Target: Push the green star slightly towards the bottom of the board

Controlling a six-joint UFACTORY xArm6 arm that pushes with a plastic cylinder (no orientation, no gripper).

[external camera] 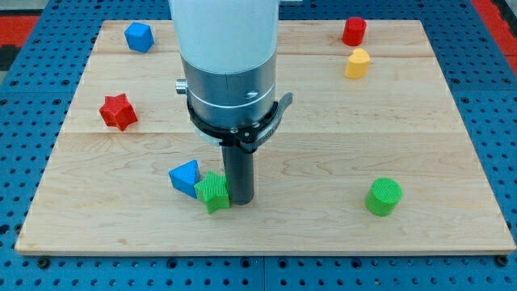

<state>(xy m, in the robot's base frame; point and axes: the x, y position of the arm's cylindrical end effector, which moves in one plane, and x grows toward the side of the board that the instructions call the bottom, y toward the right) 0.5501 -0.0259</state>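
Observation:
The green star [213,191] lies on the wooden board [323,218] near the view's bottom, left of centre. A blue triangular block [185,176] touches it at its upper left. My tip [241,200] stands on the board right beside the green star, against its right side. The arm's white and grey body rises above it and hides part of the board behind.
A red star [118,111] lies at the left. A blue block [139,36] sits at the top left. A red block [354,31] and a yellow block [357,62] sit at the top right. A green cylinder [383,196] stands at the bottom right.

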